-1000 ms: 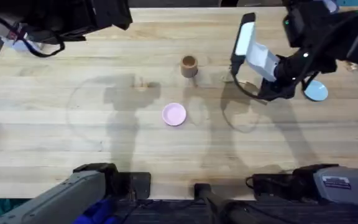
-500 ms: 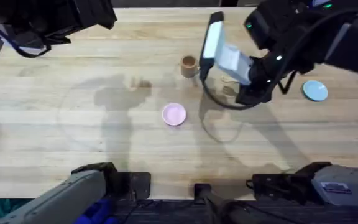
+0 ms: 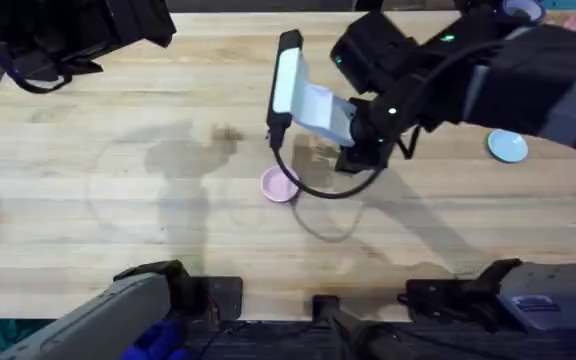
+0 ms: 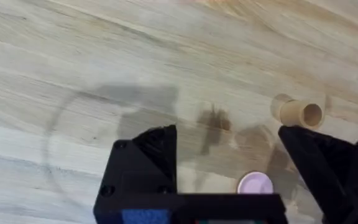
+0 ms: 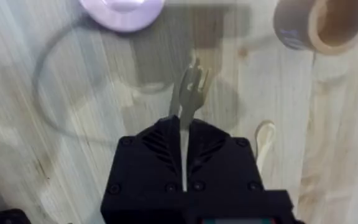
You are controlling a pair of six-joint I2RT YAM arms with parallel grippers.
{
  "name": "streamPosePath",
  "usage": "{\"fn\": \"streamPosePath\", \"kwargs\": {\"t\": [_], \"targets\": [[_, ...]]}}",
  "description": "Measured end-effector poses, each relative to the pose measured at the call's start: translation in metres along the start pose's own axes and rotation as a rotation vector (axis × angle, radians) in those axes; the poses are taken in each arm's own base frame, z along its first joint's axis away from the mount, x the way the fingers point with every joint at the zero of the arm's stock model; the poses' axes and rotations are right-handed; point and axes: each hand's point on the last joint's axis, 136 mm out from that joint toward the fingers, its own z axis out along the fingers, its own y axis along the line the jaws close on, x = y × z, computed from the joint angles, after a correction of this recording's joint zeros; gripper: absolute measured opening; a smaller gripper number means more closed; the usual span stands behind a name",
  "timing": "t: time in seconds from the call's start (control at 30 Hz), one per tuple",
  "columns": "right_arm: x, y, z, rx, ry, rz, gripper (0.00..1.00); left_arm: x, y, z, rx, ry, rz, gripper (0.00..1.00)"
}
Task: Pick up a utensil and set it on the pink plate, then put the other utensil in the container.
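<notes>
Right gripper (image 5: 184, 140) is clamped on the wooden fork (image 5: 190, 93), handle pinched between the black fingers, tines sticking out past the fingertips and up off the table. In the right wrist view the fork hangs over bare wood between the pink plate (image 5: 122, 14) and the brown cup (image 5: 321, 25), touching neither. The wooden spoon (image 5: 264, 142) lies flat on the table just beside the gripper, on the cup's side. From overhead the right arm reaches across the middle, its white wrist piece over the table centre, with the pink plate (image 3: 277, 185) crossed only by the arm's cable at its right edge. A light-blue plate (image 3: 507, 146) sits well apart on the right. Left gripper (image 4: 229, 168) is up high at the far left, fingers spread wide, nothing between them.
</notes>
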Motion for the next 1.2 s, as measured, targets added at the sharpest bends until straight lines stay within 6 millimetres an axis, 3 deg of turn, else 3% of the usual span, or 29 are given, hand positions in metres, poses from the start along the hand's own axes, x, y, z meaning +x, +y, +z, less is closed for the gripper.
{"fn": "streamPosePath", "kwargs": {"t": [0.17,0.37,0.53,0.83,1.2], "targets": [[-0.016,-0.005,0.009,-0.021,0.013,0.005,0.031,0.001,0.0,0.0,0.0,0.003,0.0,0.993],[-0.053,-0.019,0.006,-0.012,-0.03,-0.008,0.031,0.004,0.001,0.0,-0.003,0.016,-0.002,0.993],[-0.077,-0.011,0.007,-0.031,-0.063,-0.047,0.03,0.004,0.001,0.0,-0.003,0.016,-0.002,0.993],[-0.092,0.02,0.02,-0.091,-0.051,-0.121,0.031,0.003,0.005,0.0,-0.028,0.011,-0.002,0.993],[-0.095,0.033,0.033,-0.14,-0.037,-0.131,0.031,0.002,0.009,0.0,-0.051,0.005,-0.002,0.993]]}}
